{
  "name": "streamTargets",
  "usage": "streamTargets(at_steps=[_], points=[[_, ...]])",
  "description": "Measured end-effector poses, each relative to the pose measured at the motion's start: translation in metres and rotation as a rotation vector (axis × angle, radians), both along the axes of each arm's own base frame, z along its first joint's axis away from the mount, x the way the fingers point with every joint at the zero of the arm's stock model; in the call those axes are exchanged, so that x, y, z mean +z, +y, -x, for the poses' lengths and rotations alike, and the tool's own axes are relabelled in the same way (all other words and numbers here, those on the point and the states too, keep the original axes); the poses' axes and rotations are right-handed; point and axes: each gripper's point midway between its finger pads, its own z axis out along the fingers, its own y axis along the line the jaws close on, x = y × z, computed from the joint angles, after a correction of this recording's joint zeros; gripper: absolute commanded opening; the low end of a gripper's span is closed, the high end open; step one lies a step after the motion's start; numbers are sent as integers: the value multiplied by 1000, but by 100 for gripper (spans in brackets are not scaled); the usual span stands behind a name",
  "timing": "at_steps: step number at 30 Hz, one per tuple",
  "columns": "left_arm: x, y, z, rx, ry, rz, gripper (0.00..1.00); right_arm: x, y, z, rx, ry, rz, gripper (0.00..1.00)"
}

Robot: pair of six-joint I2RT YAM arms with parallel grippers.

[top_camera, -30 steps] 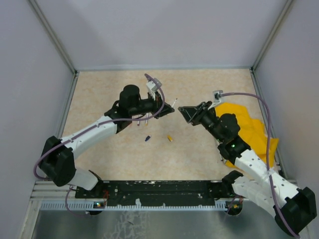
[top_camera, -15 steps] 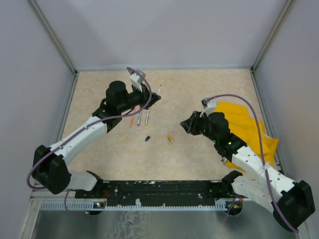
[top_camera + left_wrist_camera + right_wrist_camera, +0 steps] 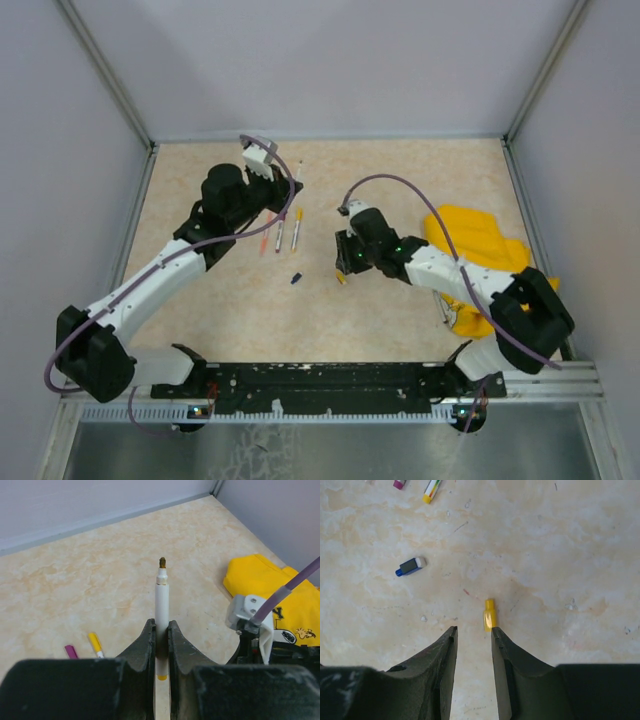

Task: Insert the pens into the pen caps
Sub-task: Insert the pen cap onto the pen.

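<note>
Cap (image 3: pixel 490 615) of yellow plastic lay mid-frame, just past my empty, half-open right gripper (image 3: pixel 473 630). Left gripper (image 3: pixel 161 626) clamped a pen (image 3: pixel 161 595), yellow tail end in view.

The worktop (image 3: pixel 400 180) is a beige, marble-patterned sheet with faint scuffs and specks. It is enclosed by plain pale grey panels: a back wall (image 3: pixel 330 60) across the top of the frame, a left wall (image 3: pixel 50 150) and a right wall (image 3: pixel 600 120), joined at the upper corners by slanting metal posts (image 3: pixel 108 75). Along the bottom of the frame a black mounting rail (image 3: pixel 330 378) borders the worktop, with a dull metal plate (image 3: pixel 300 450) below it; lighting is even and diffuse, casting only soft shadows.
</note>
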Motion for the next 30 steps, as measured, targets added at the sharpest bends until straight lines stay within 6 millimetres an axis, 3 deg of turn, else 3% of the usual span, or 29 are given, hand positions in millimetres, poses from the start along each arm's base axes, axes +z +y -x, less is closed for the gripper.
streamTargets(at_steps=[4,8,16,22,30], points=[[-2,9,-3,47,3,-14,0,-14,14,-12,58,5,89,34],[-6,19,-8,82,23,-20,0,-33,19,-10,108,28,177,34],[-23,46,-29,153,115,-5,0,-60,14,-6,145,65,312,33],[-27,43,-27,137,137,0,0,-74,7,-2,160,102,374,32],[-27,43,-27,132,139,0,0,-76,7,-4,171,108,392,15]])
